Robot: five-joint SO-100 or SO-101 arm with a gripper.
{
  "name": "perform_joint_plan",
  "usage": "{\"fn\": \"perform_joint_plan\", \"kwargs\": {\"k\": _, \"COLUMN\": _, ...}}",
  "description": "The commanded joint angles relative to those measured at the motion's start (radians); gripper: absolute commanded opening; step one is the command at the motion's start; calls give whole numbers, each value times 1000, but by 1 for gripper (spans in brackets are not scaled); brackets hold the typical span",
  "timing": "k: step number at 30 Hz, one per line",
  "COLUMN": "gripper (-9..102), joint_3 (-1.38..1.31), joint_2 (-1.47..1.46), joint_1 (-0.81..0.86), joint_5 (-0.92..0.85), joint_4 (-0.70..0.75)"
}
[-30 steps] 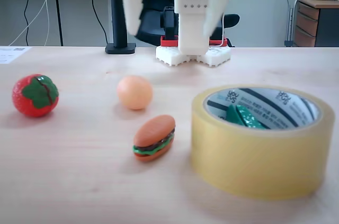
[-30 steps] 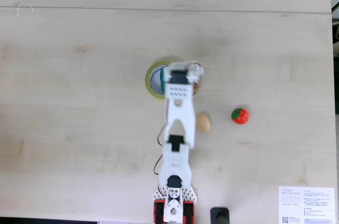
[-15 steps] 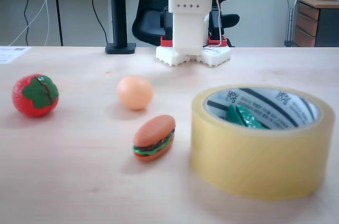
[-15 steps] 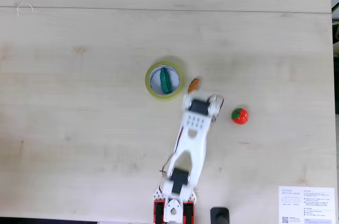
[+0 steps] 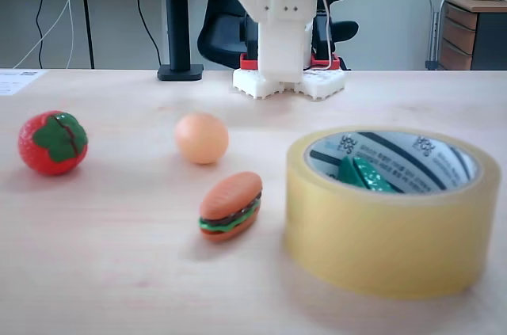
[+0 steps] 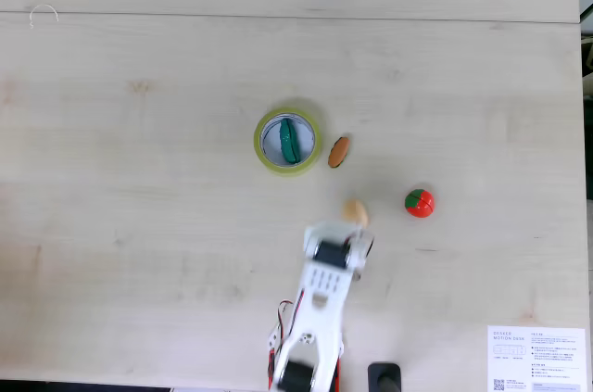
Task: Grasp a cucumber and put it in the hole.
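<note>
The dark-green cucumber lies inside the hole of the yellowish tape roll, leaning against the white striped inner core. My white arm stands folded back over its base at the far table edge, well away from the roll. From above, the gripper sits just below the egg, clear of the roll, with nothing seen in it. Its jaws are too foreshortened to read.
A toy burger lies beside the roll. A peach egg and a red strawberry lie farther off. A black post and a printed sheet are at the table's edge.
The arm has pulled back from above the tape roll toward its base, uncovering roll and burger. The cucumber stays in the hole.
</note>
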Motion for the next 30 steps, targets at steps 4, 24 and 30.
{"fn": "perform_joint_plan", "kwargs": {"k": 4, "gripper": 0, "joint_3": 225, "joint_2": 232, "joint_1": 14, "joint_5": 52, "joint_4": -71}}
{"fn": "perform_joint_plan", "kwargs": {"k": 24, "gripper": 0, "joint_3": 749, "joint_2": 940, "joint_1": 18, "joint_5": 103, "joint_4": -144}}
{"fn": "perform_joint_plan", "kwargs": {"k": 30, "gripper": 0, "joint_3": 807, "joint_2": 950, "joint_1": 21, "joint_5": 104, "joint_4": -164}}
